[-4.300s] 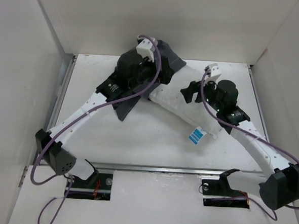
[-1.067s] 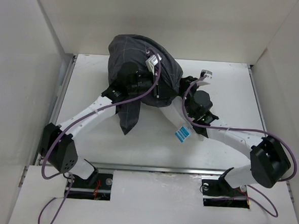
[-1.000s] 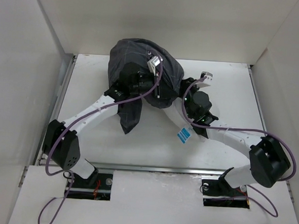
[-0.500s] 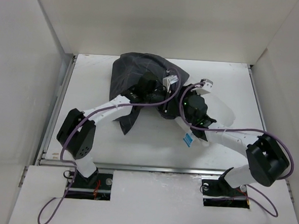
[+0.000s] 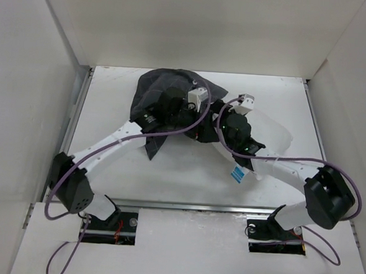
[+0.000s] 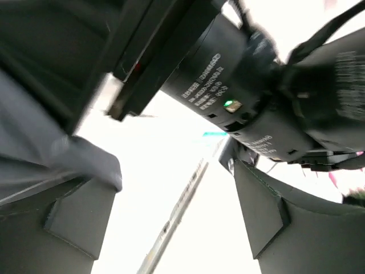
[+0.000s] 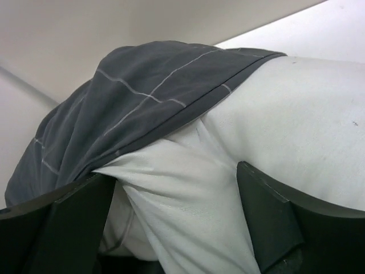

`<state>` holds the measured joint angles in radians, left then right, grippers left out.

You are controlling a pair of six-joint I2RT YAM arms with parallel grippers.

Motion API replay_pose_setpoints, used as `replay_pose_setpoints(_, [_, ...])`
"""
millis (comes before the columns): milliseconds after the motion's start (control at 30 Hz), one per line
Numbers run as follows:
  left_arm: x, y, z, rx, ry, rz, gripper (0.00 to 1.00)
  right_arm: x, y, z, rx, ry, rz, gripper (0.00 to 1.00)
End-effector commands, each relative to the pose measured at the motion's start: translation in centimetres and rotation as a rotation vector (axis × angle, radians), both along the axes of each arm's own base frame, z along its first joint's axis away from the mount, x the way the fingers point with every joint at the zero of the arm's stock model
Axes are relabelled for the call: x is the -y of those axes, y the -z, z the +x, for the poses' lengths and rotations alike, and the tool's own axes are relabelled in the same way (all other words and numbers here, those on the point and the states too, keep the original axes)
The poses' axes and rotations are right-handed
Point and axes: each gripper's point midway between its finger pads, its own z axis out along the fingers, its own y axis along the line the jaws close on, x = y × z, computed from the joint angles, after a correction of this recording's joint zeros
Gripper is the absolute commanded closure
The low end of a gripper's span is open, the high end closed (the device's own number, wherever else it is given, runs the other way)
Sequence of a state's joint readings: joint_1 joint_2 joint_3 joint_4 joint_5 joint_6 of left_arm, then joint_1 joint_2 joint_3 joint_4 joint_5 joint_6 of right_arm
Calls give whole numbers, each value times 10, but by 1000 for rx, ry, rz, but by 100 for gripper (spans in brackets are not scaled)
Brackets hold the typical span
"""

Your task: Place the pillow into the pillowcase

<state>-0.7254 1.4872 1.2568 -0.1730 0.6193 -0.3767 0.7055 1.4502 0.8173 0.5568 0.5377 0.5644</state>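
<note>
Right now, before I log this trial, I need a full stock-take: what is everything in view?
pillowcase: one, dark grey with thin light checks, far middle of the table, its edge lying over the pillow's left end.
pillow: one, white, right of the pillowcase.
tag: one, blue and white, at the pillow's near edge.
table: one, white.
panels: white, around the table.
cables: two, purple, one along each arm.
left arm: white and black, reaching to the pillowcase.
left gripper: black, fingers apart.
right arm: white and black, over the pillow.
right gripper: black, fingers apart, against the pillow.
</note>
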Motion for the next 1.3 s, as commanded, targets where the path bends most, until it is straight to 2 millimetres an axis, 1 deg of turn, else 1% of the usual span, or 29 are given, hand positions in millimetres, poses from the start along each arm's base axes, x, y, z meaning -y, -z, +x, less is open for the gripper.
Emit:
replay_pose_setpoints(0, [-21,-68,18,203,-162,-31,21,2,-53,-5,22,-3,34,6])
replay_pose_setpoints(33, [-23,-73,24,217,-193,-25,21,5,-56,-9,1,-3,17,2])
replay_pose_setpoints(67, [-30,-91,30,259,-227,-40,18,10,-41,-15,-66,-3,-51,1])
replay_pose_setpoints(133, [-34,-109,34,297,-263,-60,14,16,-41,-21,-96,-3,-76,1])
replay_pose_setpoints(167, [-36,-124,33,331,-262,-82,14,21,-50,-28,-88,-3,-69,1])
replay_pose_setpoints(267, [-44,-140,41,373,-309,-92,5,25,-38,-48,-118,-73,-105,1])
replay_pose_setpoints(300, [-45,-147,42,399,-314,-95,0,30,-46,-56,-99,-90,-109,1])
replay_pose_setpoints(367, [-46,-153,43,427,-308,-96,0,34,-43,-65,-108,-106,-114,1])
replay_pose_setpoints(400, [-47,-160,44,448,-315,-102,0,40,-53,-70,-84,-109,-128,1])
replay_pose_setpoints(433, [-47,-151,56,439,-356,-64,0,46,-57,-72,-82,-92,-142,1])
replay_pose_setpoints(500, [-49,-147,72,441,-416,-26,0,64,-68,-71,-68,-8,-156,1])
replay_pose_setpoints(533, [-45,-139,85,429,-440,7,0,72,-64,-72,-90,26,-181,1])
replay_pose_setpoints(567, [-49,-131,98,425,-484,43,0,87,-60,-68,-105,89,-199,1])
replay_pose_setpoints(600, [-47,-123,106,422,-489,73,0,91,-61,-67,-110,94,-199,1])
replay_pose_setpoints(633, [-43,-126,113,435,-494,82,0,94,-54,-63,-138,98,-188,1])
replay_pose_setpoints(667, [-34,-96,129,391,-495,156,1,97,-48,-60,-163,89,-183,1])
replay_pose_setpoints(800, [-18,-58,170,361,-507,312,8,109,-18,-35,-286,5,-163,1])
replay_pose_setpoints(833, [-14,-51,175,363,-490,342,8,112,-21,-30,-293,7,-173,1])
replay_pose_setpoints(867, [-5,-66,179,393,-479,326,8,117,-11,-25,-323,11,-222,1])
replay_pose_setpoints(900, [-4,-36,189,364,-477,409,10,119,-8,-23,-335,-1,-243,1])
replay_pose_setpoints(933, [-3,-32,195,370,-485,432,10,124,-8,-19,-338,7,-247,1])
replay_pose_setpoints(967, [-2,-35,202,390,-495,438,10,127,2,-16,-371,10,-254,1])
replay_pose_setpoints(1000, [2,-18,205,380,-495,478,10,128,5,-13,-370,-5,-273,1])
replay_pose_setpoints(1033, [-3,-14,212,401,-522,515,10,131,10,-11,-382,-20,-271,1])
replay_pose_setpoints(1067, [-4,-6,215,403,-521,537,10,131,6,-6,-371,-20,-262,1])
replay_pose_setpoints(1100, [-4,-4,217,405,-529,544,12,129,13,-2,-379,-40,-281,1])
replay_pose_setpoints(1133, [0,9,217,399,-522,568,14,131,15,1,-383,-37,-277,1])
replay_pose_setpoints(1233, [2,32,218,404,-500,635,29,121,26,6,-395,-89,-280,1])
replay_pose_setpoints(1267, [-8,35,225,423,-552,682,37,116,24,6,-382,-119,-279,1])
